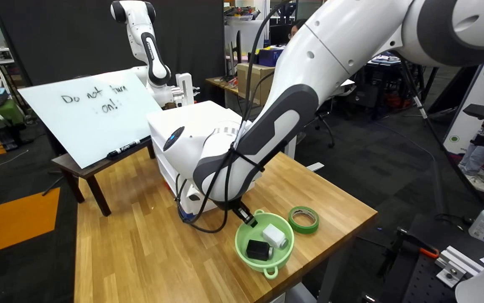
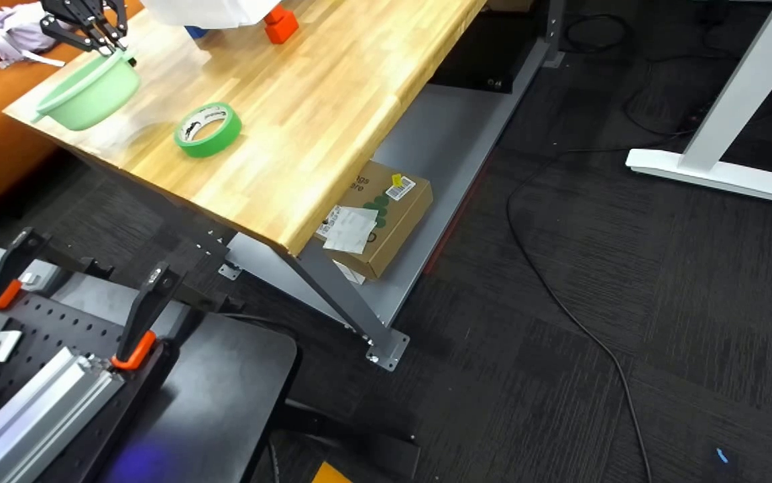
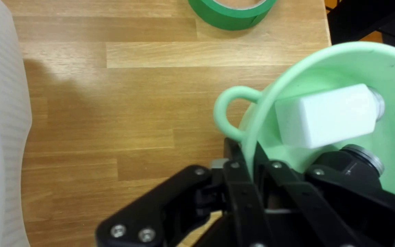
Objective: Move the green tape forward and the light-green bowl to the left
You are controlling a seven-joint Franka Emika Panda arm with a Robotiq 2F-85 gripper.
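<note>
The wooden table (image 1: 141,248) spreads beneath the light-green bowl (image 2: 94,97), running well past it on one side and ending near it on the other. The white drawer unit (image 1: 195,110) stands on that table, apart from the bowl, on the side where the bowl is gripped.

The bowl's half of the task looks under way but unfinished: it is held, not set down. I judge it slightly raised, since in an exterior view a shadow, seemingly its own, lies apart from its base. In the wrist view it covers part of the table's edge, so I cannot tell whether all of it is above wood. What remains, most likely, is carrying it to its place on the left, lowering it and letting go.

The gripper (image 3: 246,151) is clamped on the bowl's rim, one finger inside the wall and one outside.

The green tape (image 2: 216,142) lies flat near the bowl, with wood between them, free of the gripper. Its move forward may be done or may be left to do; nothing visible marks where it should end.

The white bottle (image 3: 331,115) and the black bottle (image 1: 257,250) lie inside the bowl, so they should travel with it.
</note>
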